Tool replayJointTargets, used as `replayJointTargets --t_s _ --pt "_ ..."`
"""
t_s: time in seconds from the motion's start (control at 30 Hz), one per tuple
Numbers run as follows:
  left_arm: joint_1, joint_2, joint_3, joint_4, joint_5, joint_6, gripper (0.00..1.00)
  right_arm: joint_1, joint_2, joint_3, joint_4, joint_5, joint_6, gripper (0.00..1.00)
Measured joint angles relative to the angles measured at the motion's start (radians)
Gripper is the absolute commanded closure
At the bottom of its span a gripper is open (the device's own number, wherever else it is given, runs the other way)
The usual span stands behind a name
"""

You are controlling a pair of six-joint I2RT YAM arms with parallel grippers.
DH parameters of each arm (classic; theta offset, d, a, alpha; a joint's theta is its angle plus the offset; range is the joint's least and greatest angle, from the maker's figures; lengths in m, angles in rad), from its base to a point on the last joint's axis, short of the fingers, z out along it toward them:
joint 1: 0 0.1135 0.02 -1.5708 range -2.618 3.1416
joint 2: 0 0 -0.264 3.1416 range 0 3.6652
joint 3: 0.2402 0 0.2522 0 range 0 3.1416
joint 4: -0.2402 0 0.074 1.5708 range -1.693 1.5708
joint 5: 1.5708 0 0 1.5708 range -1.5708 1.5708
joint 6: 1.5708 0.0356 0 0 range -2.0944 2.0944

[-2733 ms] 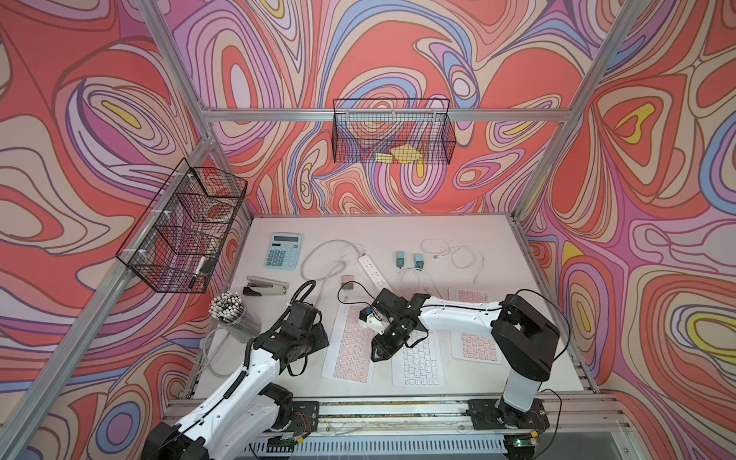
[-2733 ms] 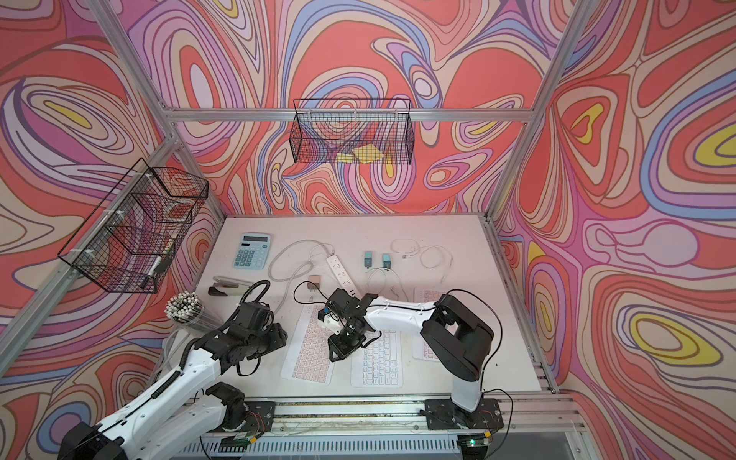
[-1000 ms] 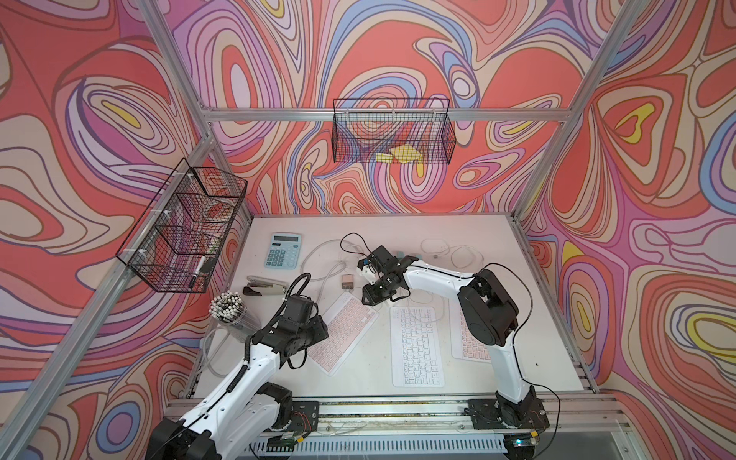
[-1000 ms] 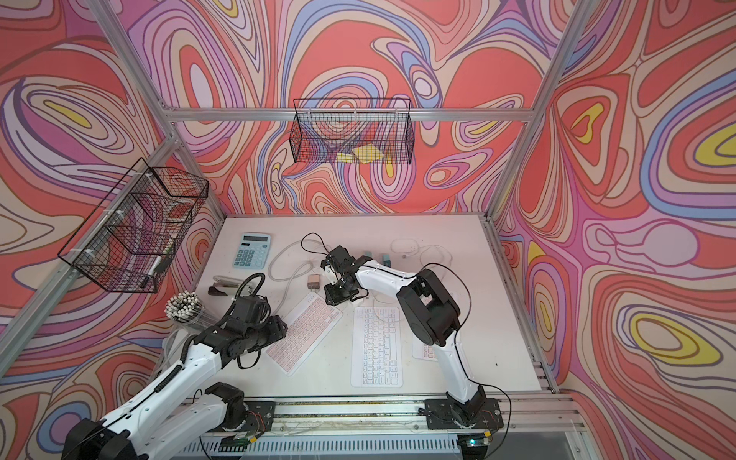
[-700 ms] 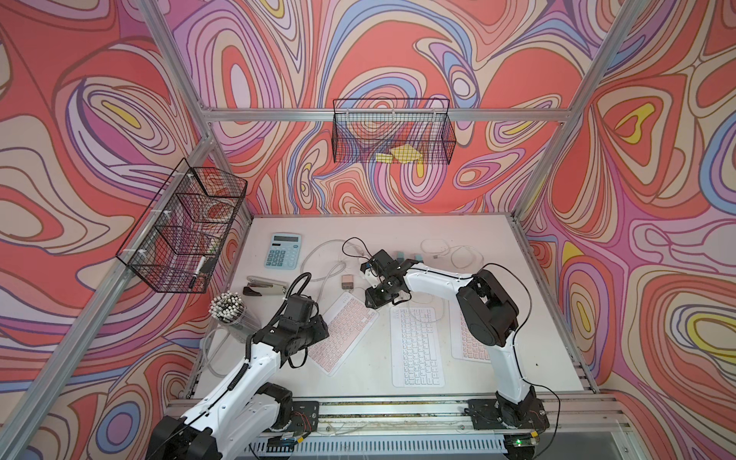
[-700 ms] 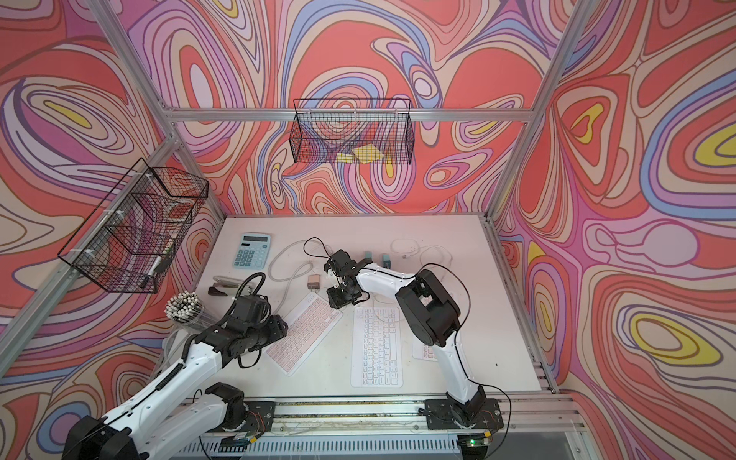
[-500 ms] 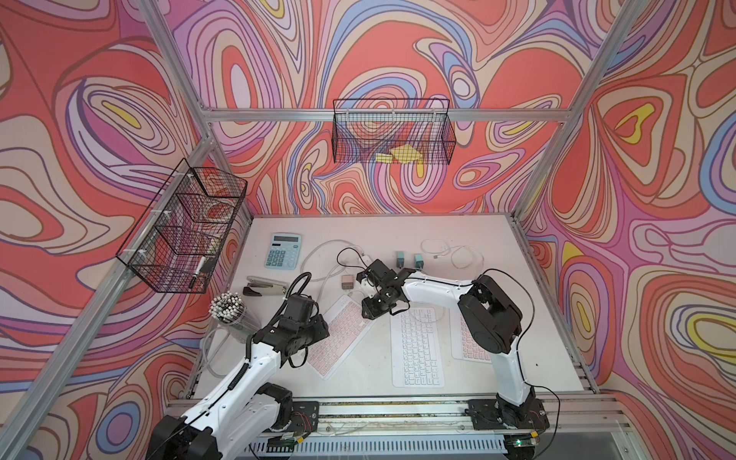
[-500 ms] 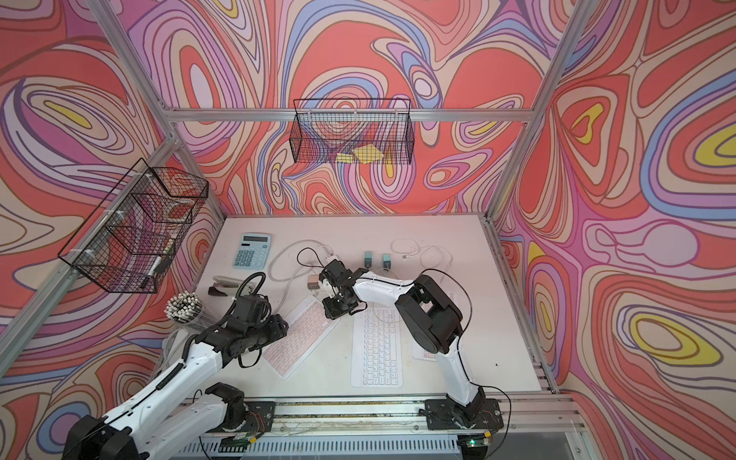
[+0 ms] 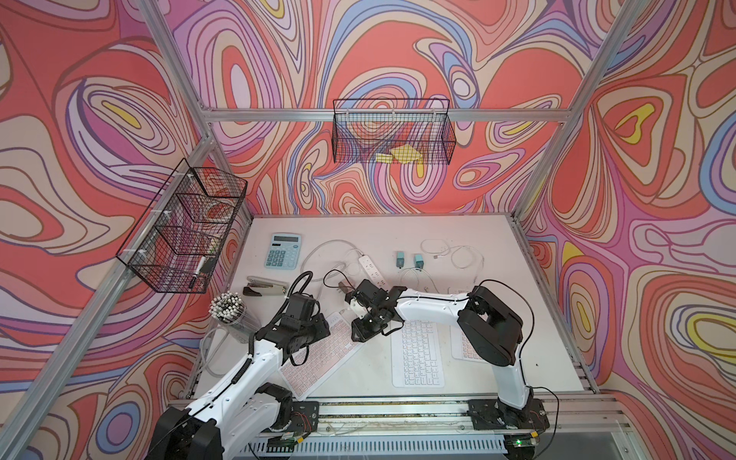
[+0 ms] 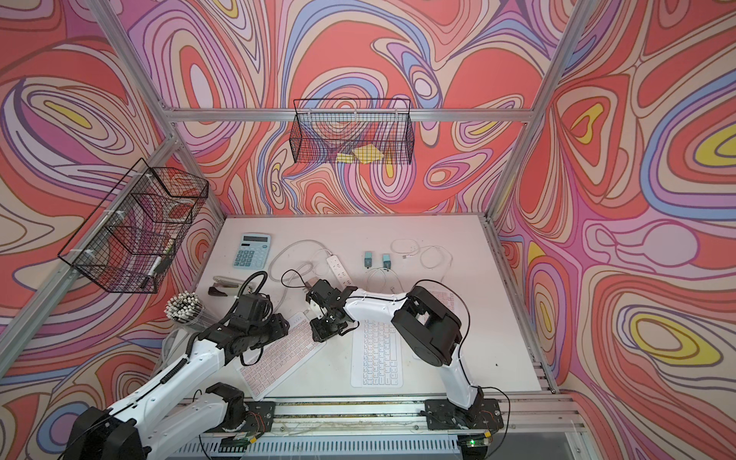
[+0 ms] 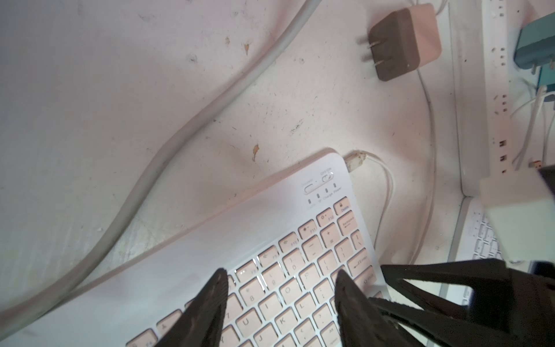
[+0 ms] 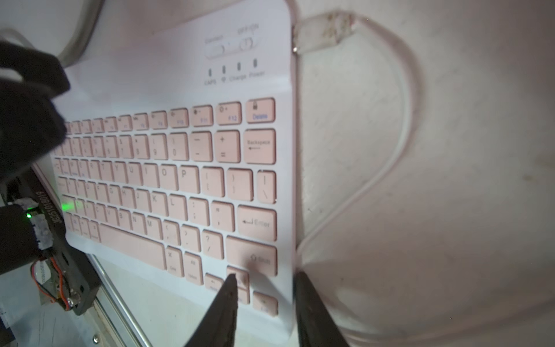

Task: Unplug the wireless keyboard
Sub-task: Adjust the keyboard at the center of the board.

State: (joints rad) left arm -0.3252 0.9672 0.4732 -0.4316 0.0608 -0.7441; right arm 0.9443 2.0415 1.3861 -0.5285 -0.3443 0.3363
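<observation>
- Pink keyboard (image 9: pixel 330 350) (image 10: pixel 278 358) slanted on the table (image 9: pixel 533 326), lower centre-left in both top views.
- Plug (image 11: pixel 356 159) seated in the keyboard's side edge at the corner beside the switch, not pulled out; same plug (image 12: pixel 321 33) at the top of the right wrist view.
- Thin white cable (image 12: pixel 399 135) looping from that plug and back down along the edge.
- Right gripper (image 12: pixel 265 278) released, nothing between the fingers, astride the keyboard's side edge low in the frame: one tip over the arrow keys, the other just off the edge, near the cable.
- Left gripper (image 11: pixel 280 278) spread wide, grasping nothing, tips over the key rows at the bottom of the frame; touching the keys or not, cannot tell.
- White keyboard (image 9: pixel 418 354) just right of the pink one, square to the front rail.
- Charger block (image 11: pixel 402 42) with bare prongs lying loose, upper right of the left wrist view; thick grey cord (image 11: pixel 180 132) curving across the frame's left half.
- Power strip (image 9: pixel 370 271) above the grippers, mid-frame.
- Calculator (image 9: pixel 283 251) and stapler (image 9: pixel 265 286) toward the table's upper left.
</observation>
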Motion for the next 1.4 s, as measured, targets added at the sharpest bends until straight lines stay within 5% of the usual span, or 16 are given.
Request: replayJointTargets --t_s 0.33,0.7,1.2,1.27,1.4 --pt "0.001 -0.026 -0.001 -0.014 -0.037 -0.053 0.42 -0.123 -0.009 0.098 -0.021 -0.019 -0.144 0.69" --pt "0.005 -0.101 -0.023 -0.134 -0.082 -0.174 0.40 -0.123 0.149 0.258 0.073 0.004 -0.394 0.65" --pt "0.021 -0.113 0.069 -0.501 -0.239 -0.342 0.15 -0.124 0.201 0.258 0.075 0.004 -0.488 0.65" --pt "0.051 -0.091 0.083 -0.523 -0.238 -0.354 0.02 -0.125 0.201 0.247 0.100 -0.002 -0.478 0.65" --pt "0.084 -0.031 0.086 -0.570 -0.228 -0.391 0.01 -0.125 0.198 0.221 0.160 -0.016 -0.451 0.64"
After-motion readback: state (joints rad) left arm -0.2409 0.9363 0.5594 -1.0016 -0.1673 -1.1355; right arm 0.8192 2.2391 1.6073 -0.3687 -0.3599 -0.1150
